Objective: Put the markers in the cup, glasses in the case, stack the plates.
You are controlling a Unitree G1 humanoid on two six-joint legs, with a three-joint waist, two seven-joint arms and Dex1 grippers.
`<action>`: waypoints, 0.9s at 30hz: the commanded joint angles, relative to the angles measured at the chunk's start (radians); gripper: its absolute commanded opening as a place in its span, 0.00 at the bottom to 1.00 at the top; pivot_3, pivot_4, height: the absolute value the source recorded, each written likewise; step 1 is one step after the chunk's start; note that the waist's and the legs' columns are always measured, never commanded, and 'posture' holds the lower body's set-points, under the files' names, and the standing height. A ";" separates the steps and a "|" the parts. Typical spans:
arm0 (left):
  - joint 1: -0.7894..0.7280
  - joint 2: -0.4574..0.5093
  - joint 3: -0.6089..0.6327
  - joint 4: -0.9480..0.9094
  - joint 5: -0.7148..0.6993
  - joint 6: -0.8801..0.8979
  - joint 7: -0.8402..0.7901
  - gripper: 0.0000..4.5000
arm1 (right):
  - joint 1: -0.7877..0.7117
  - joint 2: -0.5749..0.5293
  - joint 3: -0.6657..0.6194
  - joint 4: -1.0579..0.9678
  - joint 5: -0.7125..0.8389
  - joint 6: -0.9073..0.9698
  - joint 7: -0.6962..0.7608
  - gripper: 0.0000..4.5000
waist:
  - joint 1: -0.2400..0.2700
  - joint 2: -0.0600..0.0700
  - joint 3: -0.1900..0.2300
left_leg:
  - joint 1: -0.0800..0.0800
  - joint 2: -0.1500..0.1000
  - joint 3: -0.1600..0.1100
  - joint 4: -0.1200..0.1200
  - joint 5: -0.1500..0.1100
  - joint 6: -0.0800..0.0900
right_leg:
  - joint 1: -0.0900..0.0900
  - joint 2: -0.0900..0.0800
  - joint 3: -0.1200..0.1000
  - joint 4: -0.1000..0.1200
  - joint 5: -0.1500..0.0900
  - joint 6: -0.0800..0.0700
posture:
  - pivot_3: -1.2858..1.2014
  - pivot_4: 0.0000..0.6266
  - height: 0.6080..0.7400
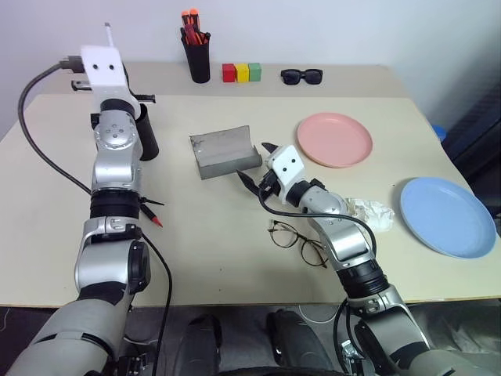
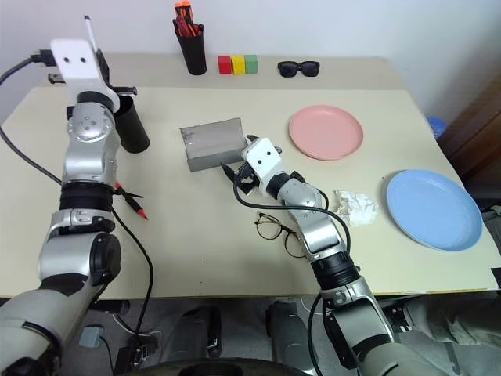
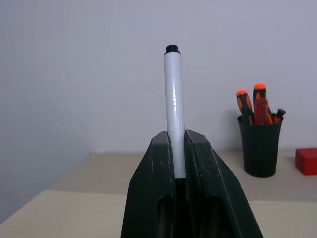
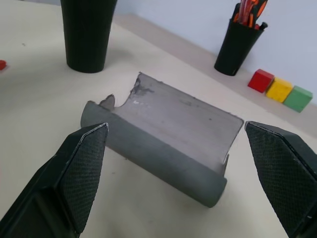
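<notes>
Clamped between the black fingers of the left gripper [image 3: 184, 163] is the black and white marker [image 3: 174, 109], its long axis upright with the small black tip on top, raised above the table [image 1: 203, 235] beside the black cup [image 2: 131, 125]. Right gripper [image 4: 173, 148] has its fingers spread wide and holds nothing, pointing at the open grey case [image 1: 225, 150]. Red-capped marker [image 1: 152, 216] lies flat by the left arm.
</notes>
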 commanded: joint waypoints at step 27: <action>-0.003 -0.019 -0.006 0.187 0.002 -0.139 0.128 0.25 | 0.016 0.005 -0.023 -0.130 0.088 0.019 0.061 1.00 | 0.003 0.000 0.000 | -0.002 0.000 -0.001 0.003 0.000 0.000 | -0.001 0.000 -0.001 0.002 0.000 0.001 | 0.52 0.24 0.89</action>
